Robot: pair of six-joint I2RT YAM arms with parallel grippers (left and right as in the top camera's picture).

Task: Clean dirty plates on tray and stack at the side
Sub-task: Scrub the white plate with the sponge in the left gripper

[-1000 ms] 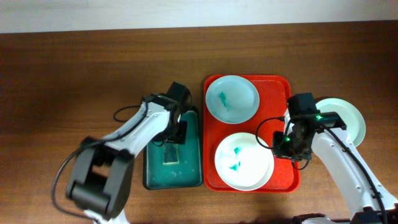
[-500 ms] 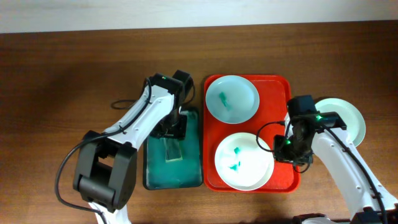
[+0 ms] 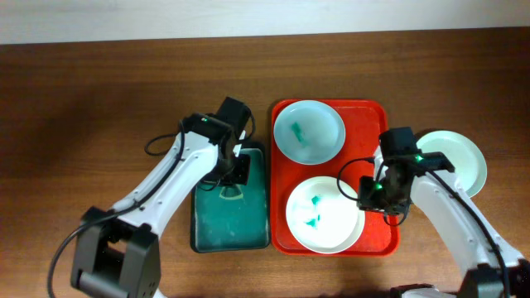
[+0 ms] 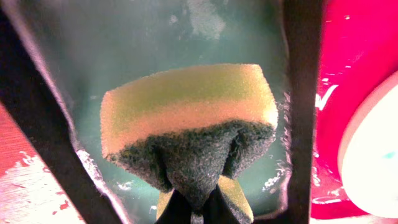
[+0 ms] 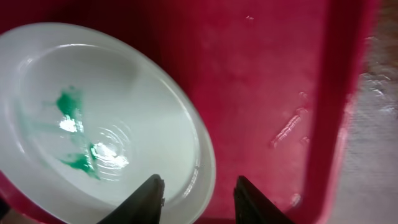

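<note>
The glossy, stiff plate [image 5: 93, 124] looks slippery, best taken at its rim, which the open right pincer [image 5: 200, 194] straddles; the left pincer [image 4: 193, 208] grips a soft sponge [image 4: 186, 115].

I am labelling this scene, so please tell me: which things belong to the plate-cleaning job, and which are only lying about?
Job: far smeared plate, near smeared plate, clean side plate, tray, sponge, basin.
Just there: table.

two smeared plates [image 3: 324, 213] [image 3: 308, 131] flat on red tray [image 3: 374, 120], one behind other; third plate [image 3: 458, 161], clean, on counter right of tray.
</note>
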